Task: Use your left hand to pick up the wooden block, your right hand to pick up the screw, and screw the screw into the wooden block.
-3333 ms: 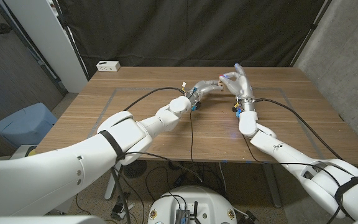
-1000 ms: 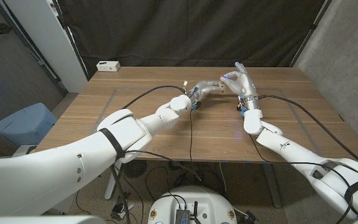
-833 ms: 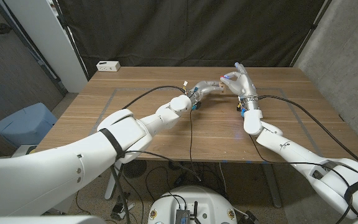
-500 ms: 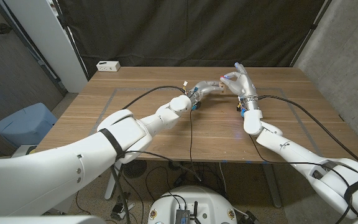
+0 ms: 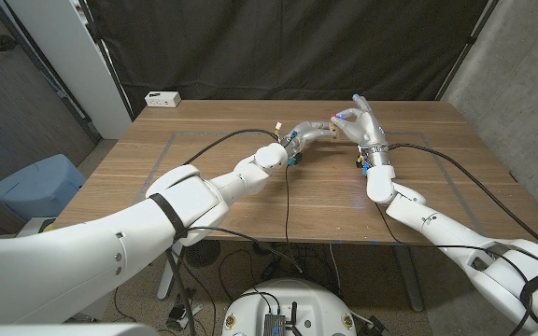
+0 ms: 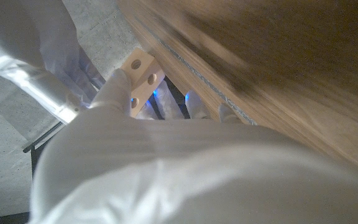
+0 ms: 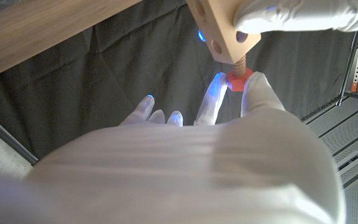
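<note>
My right hand [image 7: 229, 93] pinches the red-headed screw [image 7: 237, 73], its shank running into the wooden block [image 7: 219, 28] gripped directly beyond by my left hand [image 7: 303, 15].

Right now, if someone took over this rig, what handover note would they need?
Left hand: holds the wooden block above the table.
Right hand: fingers pinch the red head of the screw.
Done: both things picked up; the screw's tip sits in a hole of the block.
Left: thread still shows between head and block, so more turns are likely needed.
</note>
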Controlling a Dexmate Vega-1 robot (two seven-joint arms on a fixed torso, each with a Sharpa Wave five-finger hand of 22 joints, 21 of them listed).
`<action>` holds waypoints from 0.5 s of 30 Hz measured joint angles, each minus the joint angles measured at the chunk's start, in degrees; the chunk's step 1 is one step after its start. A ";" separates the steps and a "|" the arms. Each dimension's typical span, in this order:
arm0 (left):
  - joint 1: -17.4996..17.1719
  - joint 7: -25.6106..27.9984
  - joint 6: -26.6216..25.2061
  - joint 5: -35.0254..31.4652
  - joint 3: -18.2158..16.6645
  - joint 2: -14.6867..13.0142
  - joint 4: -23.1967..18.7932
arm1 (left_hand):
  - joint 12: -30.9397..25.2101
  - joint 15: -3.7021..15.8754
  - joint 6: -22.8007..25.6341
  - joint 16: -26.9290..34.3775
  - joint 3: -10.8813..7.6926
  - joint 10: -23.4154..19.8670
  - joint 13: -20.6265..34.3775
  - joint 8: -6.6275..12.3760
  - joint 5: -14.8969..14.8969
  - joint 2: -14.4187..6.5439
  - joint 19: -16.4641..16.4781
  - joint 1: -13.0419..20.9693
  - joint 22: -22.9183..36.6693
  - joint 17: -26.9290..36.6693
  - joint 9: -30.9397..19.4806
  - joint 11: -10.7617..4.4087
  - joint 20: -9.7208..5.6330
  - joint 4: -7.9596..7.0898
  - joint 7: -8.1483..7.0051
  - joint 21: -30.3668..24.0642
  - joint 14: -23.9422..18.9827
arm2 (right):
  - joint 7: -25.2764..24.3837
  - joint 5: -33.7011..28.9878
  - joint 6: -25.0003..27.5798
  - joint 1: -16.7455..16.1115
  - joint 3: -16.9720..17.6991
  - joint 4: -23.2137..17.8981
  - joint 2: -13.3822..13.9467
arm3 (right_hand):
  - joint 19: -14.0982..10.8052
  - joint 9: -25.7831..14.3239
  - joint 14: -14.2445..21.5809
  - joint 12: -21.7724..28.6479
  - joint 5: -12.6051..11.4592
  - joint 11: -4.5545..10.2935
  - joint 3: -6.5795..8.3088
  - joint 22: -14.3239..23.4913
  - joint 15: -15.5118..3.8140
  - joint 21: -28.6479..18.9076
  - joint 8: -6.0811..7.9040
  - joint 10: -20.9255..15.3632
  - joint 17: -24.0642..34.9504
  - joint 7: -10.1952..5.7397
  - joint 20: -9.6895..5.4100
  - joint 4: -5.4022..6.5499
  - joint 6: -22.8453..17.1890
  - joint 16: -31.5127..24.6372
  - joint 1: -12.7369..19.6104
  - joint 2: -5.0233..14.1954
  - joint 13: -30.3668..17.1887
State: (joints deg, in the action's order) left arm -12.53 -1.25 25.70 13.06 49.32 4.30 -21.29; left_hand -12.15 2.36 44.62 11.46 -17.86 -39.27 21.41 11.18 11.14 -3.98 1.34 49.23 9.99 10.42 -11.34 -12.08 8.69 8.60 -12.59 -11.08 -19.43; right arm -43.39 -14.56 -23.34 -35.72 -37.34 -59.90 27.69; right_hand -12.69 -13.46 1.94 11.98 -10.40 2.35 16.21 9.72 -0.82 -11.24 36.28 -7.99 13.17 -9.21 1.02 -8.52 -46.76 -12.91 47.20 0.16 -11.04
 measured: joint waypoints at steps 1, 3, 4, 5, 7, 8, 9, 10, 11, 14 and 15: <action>-0.02 0.00 0.10 -0.02 -0.02 -0.02 -0.02 | 0.00 0.00 0.00 0.00 0.00 0.00 0.00 0.00 0.00 0.00 0.00 0.00 0.00 0.00 -0.01 0.00 0.00 0.00 0.00 0.00 0.00 | 0.07 -0.07 0.06 -0.05 0.00 -0.09 0.06 | 0.00 0.00 0.00 0.00 0.00 0.00 0.00 0.00 0.00 0.00 0.00 0.00 0.00 0.00 0.00 0.00 0.00 0.00 0.00 0.00 0.00; -0.12 0.02 0.32 -0.07 -0.06 -0.06 -0.04 | 0.00 0.00 0.00 0.00 0.00 0.00 0.00 -0.01 0.00 0.00 0.00 0.00 0.00 0.00 -0.01 0.00 0.00 0.00 0.00 0.00 0.00 | 0.15 -0.11 0.09 -0.09 0.01 -0.21 0.13 | 0.00 0.01 0.00 0.00 0.00 0.00 0.00 0.00 0.00 0.00 0.00 0.00 0.00 0.00 0.00 0.00 0.00 0.00 0.00 0.00 0.00; -0.12 0.02 0.36 -0.08 -0.06 -0.06 -0.04 | 0.00 0.00 -0.01 0.00 0.01 0.00 0.00 -0.01 0.00 0.00 0.00 0.00 0.00 0.00 -0.01 0.00 0.00 0.00 0.00 0.00 0.00 | 0.15 -0.11 0.09 -0.09 0.01 -0.22 0.14 | 0.00 0.05 0.00 0.00 0.00 0.00 0.00 0.00 0.00 0.00 0.00 0.00 0.00 0.00 0.00 0.00 0.00 0.00 0.00 0.00 0.00; -0.18 0.02 0.43 -0.09 -0.10 -0.09 -0.07 | 0.00 0.00 -0.01 0.00 0.01 0.00 0.00 -0.02 0.00 0.00 0.00 0.00 0.00 0.00 -0.01 0.00 0.00 0.01 0.00 0.00 0.00 | 0.26 -0.21 0.11 -0.10 0.01 -0.26 0.18 | 0.00 0.13 0.00 0.00 0.00 0.00 0.00 0.00 0.00 0.00 -0.01 0.00 0.00 0.00 0.00 0.00 0.00 0.00 0.00 0.00 0.00; -0.21 0.03 0.58 -0.12 -0.13 -0.11 -0.09 | 0.00 0.00 -0.07 0.00 0.01 0.00 0.00 -0.02 0.00 0.00 0.00 0.00 0.00 0.00 -0.01 0.00 0.00 0.01 0.06 0.00 0.00 | 0.29 -0.26 0.11 -0.10 0.01 -0.33 0.24 | 0.00 0.18 0.00 -0.23 0.00 0.00 0.00 0.00 0.00 0.00 -0.01 0.00 0.00 0.00 0.00 0.00 0.00 0.00 0.00 0.00 0.00; -0.26 0.04 0.70 -0.13 -0.15 -0.13 -0.12 | 0.00 0.00 -0.05 0.00 0.01 0.00 0.00 -0.02 0.00 0.00 0.00 0.00 0.00 0.00 -0.01 0.00 0.00 0.01 0.03 0.00 0.00 | 0.33 -0.32 0.12 -0.11 0.01 -0.37 0.26 | 0.00 0.19 0.00 -0.34 0.00 0.00 0.00 0.00 0.00 0.00 -0.03 0.00 0.00 0.00 0.00 0.00 0.00 0.00 0.00 0.00 0.00; -0.27 0.04 0.73 -0.14 -0.15 -0.13 -0.12 | 0.00 0.00 0.02 0.00 0.01 0.00 0.00 -0.03 0.00 0.00 0.13 0.00 0.00 0.00 -0.01 0.00 0.13 0.01 -0.04 0.00 0.00 | 0.34 -0.34 0.13 -0.11 0.01 -0.39 0.27 | 0.00 0.19 0.00 -0.33 0.00 0.00 0.00 0.00 0.00 0.00 -0.11 0.00 0.00 0.00 0.00 0.00 0.00 0.00 0.00 0.00 0.00; -0.33 0.05 0.79 -0.16 -0.18 -0.15 -0.14 | 0.00 0.00 0.05 0.00 0.02 0.00 0.00 -0.13 0.00 0.00 0.27 0.00 0.00 0.00 -0.01 0.00 0.27 0.01 -0.06 0.00 0.00 | 0.39 -0.41 0.14 -0.12 0.01 -0.42 0.30 | 0.00 0.19 0.00 -0.33 0.00 0.00 0.00 0.00 0.00 0.00 -0.16 0.00 0.00 0.00 0.00 0.00 0.00 0.00 0.00 0.00 0.00; -0.34 0.05 0.83 -0.18 -0.19 -0.16 -0.15 | 0.00 0.00 0.13 0.00 0.02 0.00 0.00 -0.13 0.00 0.00 0.32 0.00 0.00 0.00 -0.01 0.00 0.32 0.02 -0.15 0.00 0.00 | 0.41 -0.44 0.15 -0.12 0.01 -0.44 0.33 | 0.00 0.19 0.00 -0.33 0.00 0.00 0.00 0.00 0.00 0.00 -0.16 0.00 0.00 0.00 0.00 0.00 0.00 0.00 0.00 0.00 0.00; -0.38 0.07 0.95 -0.22 -0.22 -0.19 -0.19 | 0.00 0.00 0.13 0.00 0.02 0.00 0.00 0.06 0.00 0.00 0.32 0.00 0.00 0.00 -0.01 0.00 0.32 0.02 -0.15 0.00 0.00 | 0.47 -0.53 0.18 -0.14 0.01 -0.52 0.40 | 0.00 0.22 0.00 -0.33 0.01 0.00 0.00 0.00 0.00 0.00 -0.17 0.00 0.00 0.00 0.00 0.00 0.00 0.00 0.00 0.00 0.00; -0.39 0.07 1.01 -0.24 -0.24 -0.19 -0.20 | 0.00 0.00 0.13 0.00 0.02 0.00 -0.01 0.07 0.00 0.00 0.32 0.00 0.00 0.00 -0.01 0.00 0.32 0.02 -0.15 0.00 0.00 | 0.49 -0.56 0.20 -0.16 0.01 -0.54 0.42 | 0.00 0.23 0.00 -0.33 0.03 0.00 0.00 0.00 0.00 0.00 -0.17 0.00 0.00 0.01 0.00 0.00 0.01 0.00 0.00 0.00 0.00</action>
State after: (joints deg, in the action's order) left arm -12.92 -1.18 26.70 12.82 49.08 4.11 -21.49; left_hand -12.15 2.36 44.76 11.47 -17.83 -39.27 21.41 11.24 11.14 -3.98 1.66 49.23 9.99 10.42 -11.34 -12.08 9.01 8.63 -12.74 -11.08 -19.43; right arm -42.90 -15.12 -23.15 -35.88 -37.32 -60.44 28.12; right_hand -12.69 -13.23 1.94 11.65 -10.38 2.35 16.21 9.72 -0.82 -11.24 36.11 -7.98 13.17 -9.20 1.02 -8.52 -46.75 -12.91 47.20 0.16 -11.04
